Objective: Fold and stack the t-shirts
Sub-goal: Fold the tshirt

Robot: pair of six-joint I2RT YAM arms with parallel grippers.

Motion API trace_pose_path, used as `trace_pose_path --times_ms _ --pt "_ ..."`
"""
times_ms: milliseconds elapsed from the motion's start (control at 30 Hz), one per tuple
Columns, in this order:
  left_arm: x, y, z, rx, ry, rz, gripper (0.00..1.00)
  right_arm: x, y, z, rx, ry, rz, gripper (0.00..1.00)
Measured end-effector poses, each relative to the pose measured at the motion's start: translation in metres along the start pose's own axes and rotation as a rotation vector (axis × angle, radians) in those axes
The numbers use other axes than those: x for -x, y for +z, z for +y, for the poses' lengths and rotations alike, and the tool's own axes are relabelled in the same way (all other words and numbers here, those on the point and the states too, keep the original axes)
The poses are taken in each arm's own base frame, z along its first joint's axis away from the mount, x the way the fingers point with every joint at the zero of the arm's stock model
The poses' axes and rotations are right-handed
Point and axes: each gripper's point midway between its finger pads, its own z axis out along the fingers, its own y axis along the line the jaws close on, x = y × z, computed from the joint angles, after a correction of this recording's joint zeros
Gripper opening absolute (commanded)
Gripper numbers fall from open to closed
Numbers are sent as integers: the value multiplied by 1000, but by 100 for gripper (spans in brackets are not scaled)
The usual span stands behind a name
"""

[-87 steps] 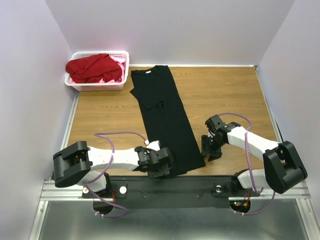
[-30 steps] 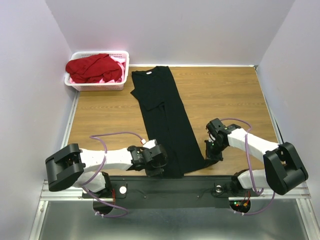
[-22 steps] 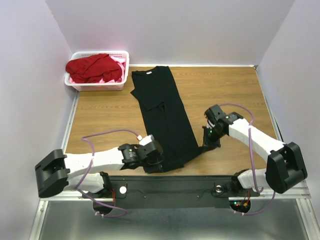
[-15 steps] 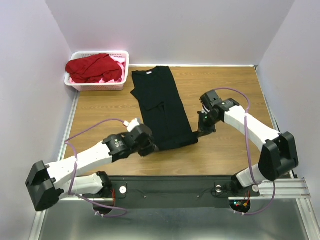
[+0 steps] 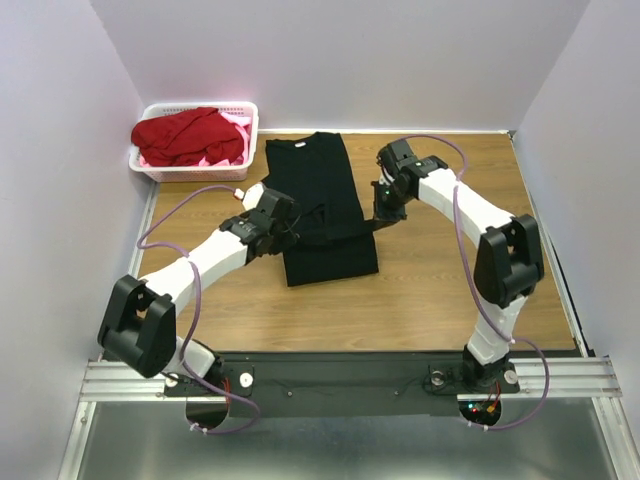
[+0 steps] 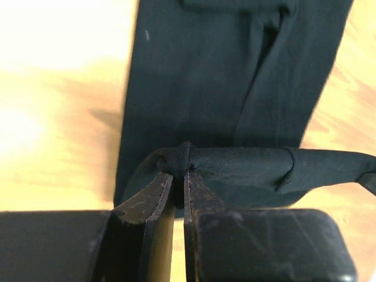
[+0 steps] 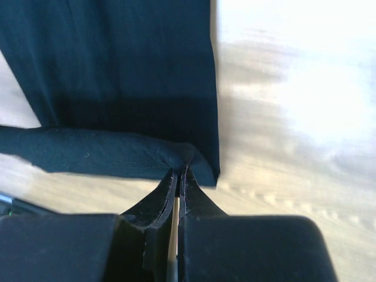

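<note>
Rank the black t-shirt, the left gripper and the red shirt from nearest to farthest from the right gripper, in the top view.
1. black t-shirt: pinched in the right gripper.
2. left gripper: across the shirt, leftward.
3. red shirt: in the white basket, far left corner.

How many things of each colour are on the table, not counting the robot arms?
Black cloth t-shirt: 1
Red crumpled cloth heap: 1
Pink cloth, mostly hidden: 1
White slotted plastic basket: 1
Total: 4
</note>
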Motion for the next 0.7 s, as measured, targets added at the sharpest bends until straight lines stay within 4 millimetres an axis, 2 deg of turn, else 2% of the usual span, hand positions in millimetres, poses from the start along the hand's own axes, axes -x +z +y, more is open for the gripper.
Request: trace_pose_path --times_ms 133,300,467,600,700 --pt "24 15 3 24 11 -43 0 21 20 6 2 -10 -5 1" --pt "45 26 3 28 22 -84 0 43 32 15 21 -18 -31 1" --pt "46 43 10 49 58 -79 0 53 39 18 28 -21 -45 0" --pt "41 60 15 71 84 -60 0 54 45 15 21 -17 -37 1" --pt "40 65 16 73 94 -55 0 56 46 14 11 -17 -45 1"
